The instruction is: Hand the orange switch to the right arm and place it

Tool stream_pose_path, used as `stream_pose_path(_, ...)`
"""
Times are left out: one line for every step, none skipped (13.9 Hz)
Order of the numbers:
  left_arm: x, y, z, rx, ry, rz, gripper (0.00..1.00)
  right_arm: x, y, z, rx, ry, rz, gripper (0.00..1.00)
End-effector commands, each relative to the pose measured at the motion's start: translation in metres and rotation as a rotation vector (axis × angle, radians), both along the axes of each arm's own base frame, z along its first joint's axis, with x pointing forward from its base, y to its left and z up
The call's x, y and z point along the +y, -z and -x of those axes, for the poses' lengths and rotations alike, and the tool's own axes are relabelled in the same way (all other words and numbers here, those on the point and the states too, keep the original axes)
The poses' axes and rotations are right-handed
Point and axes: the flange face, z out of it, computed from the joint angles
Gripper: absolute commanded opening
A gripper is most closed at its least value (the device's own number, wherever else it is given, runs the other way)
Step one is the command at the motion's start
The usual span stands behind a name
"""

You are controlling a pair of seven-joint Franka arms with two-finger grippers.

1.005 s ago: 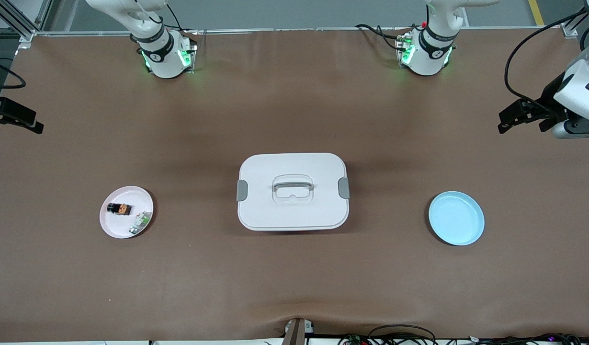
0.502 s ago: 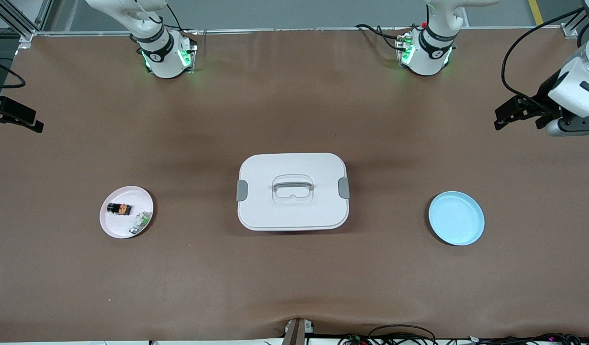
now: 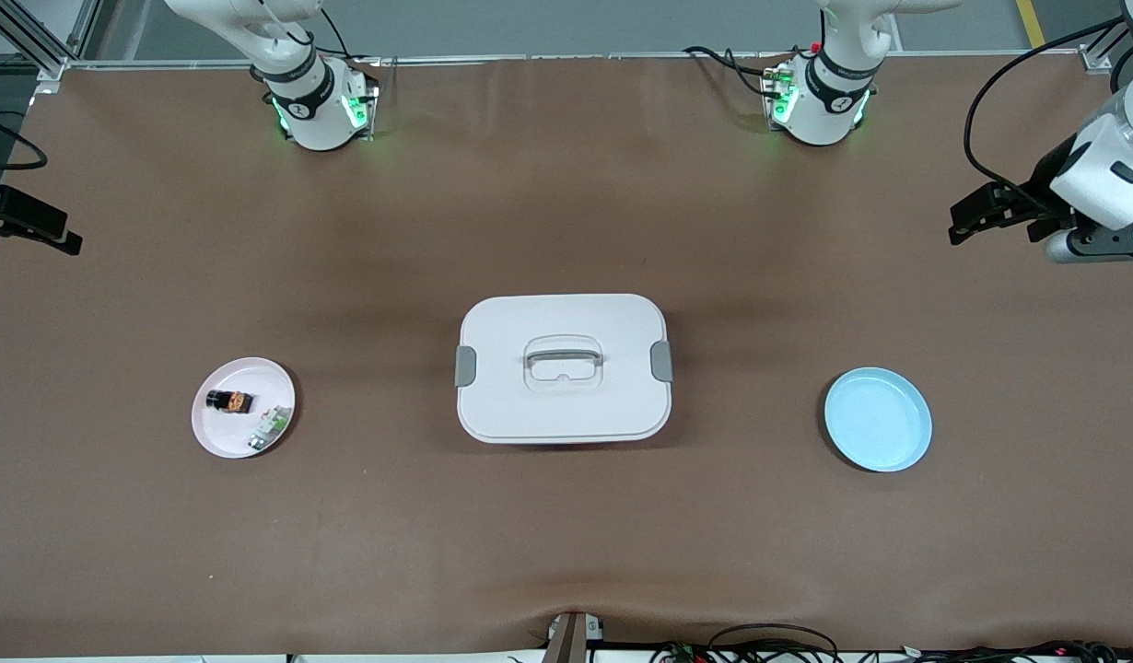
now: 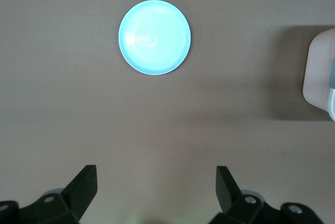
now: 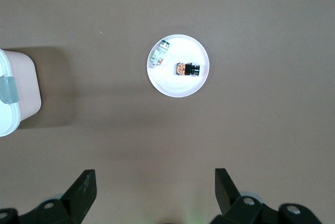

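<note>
The orange switch point(image 3: 229, 401) lies on a pink plate point(image 3: 218, 431) toward the right arm's end of the table, beside a small white-and-green component point(image 3: 270, 427). In the right wrist view the switch point(image 5: 187, 69) shows on the same plate point(image 5: 178, 87). My right gripper point(image 3: 62, 236) hangs open and empty over bare table at its own end, apart from the plate; it also shows open in the right wrist view point(image 5: 154, 185). My left gripper point(image 3: 964, 221) hangs open and empty over bare table at the left arm's end, and shows open in the left wrist view point(image 4: 155, 182).
A white lidded box point(image 3: 564, 367) with a grey handle stands mid-table. A pale blue plate point(image 3: 878, 419) lies bare toward the left arm's end; it also shows in the left wrist view point(image 4: 154, 37). Cables run along the table's edge nearest the front camera.
My left gripper has shifted a little toward the table's middle and the robots' bases. My right gripper, the plates and the switch have not visibly moved.
</note>
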Motion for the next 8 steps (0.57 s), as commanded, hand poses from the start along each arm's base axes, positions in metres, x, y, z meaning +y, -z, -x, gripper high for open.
stream_pose_path(0.0042, -0.0058, -0.0025, 0.006, -0.008, -0.015, 1.0, -0.0018, -0.0061, 0.0058, -0.008, 0.003, -0.018, 1.0)
stream_pose_path(0.0044, -0.0041, -0.0033, 0.009, -0.008, -0.017, 1.0, -0.002, -0.0061, 0.0058, -0.008, 0.004, -0.017, 1.0)
stream_pose_path(0.0043, -0.0077, -0.0037, 0.002, -0.008, -0.016, 1.0, -0.0019, -0.0061, 0.0058, -0.008, 0.003, -0.018, 1.0)
stream_pose_path(0.0043, -0.0083, -0.0047, 0.0, -0.01, -0.016, 1.0, -0.0027, -0.0062, 0.0057, -0.009, 0.005, -0.018, 1.0)
stream_pose_path(0.0041, -0.0057, -0.0065, 0.005, -0.01, -0.015, 1.0, -0.0044, -0.0062, 0.0059, -0.009, 0.008, -0.018, 1.0)
stream_pose_path(0.005, -0.0057, -0.0065, 0.005, -0.011, -0.015, 1.0, -0.006, -0.0061, 0.0061, -0.008, 0.011, -0.019, 1.0)
stream_pose_path(0.005, -0.0057, -0.0065, 0.005, -0.012, -0.015, 1.0, -0.006, -0.0062, 0.006, -0.01, 0.011, -0.019, 1.0)
stream_pose_path(0.005, -0.0057, -0.0065, 0.005, -0.012, -0.015, 1.0, -0.006, -0.0063, 0.0058, -0.011, 0.011, -0.019, 1.0)
